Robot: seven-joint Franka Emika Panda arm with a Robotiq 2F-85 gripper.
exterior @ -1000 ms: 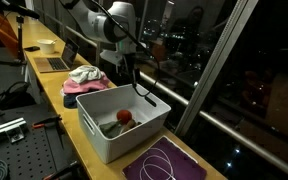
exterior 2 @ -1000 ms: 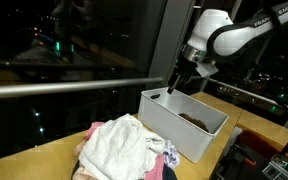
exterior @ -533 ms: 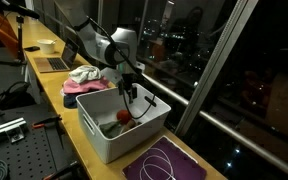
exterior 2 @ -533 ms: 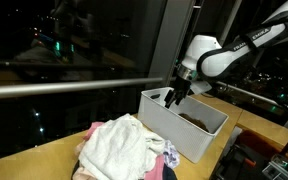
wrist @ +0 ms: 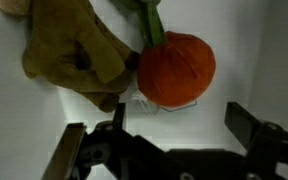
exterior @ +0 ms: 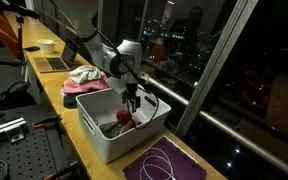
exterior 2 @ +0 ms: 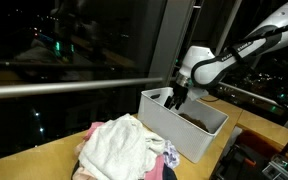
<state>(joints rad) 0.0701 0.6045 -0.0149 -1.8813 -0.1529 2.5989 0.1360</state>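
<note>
Gripper: my black two-finger gripper (wrist: 164, 150) hangs spread wide, grasping nothing, inside the white rectangular plastic bin (exterior: 102, 140).
Nearest thing: round orange-red fabric toy (wrist: 176, 68), green stem, on the bin floor below my fingers.
Beside it: tan-brown plush toy (wrist: 72, 55).

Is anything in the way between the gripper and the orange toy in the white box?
Nothing visible is. In the wrist view the open gripper faces the orange toy directly; the brown plush lies beside the toy, not between.
</note>
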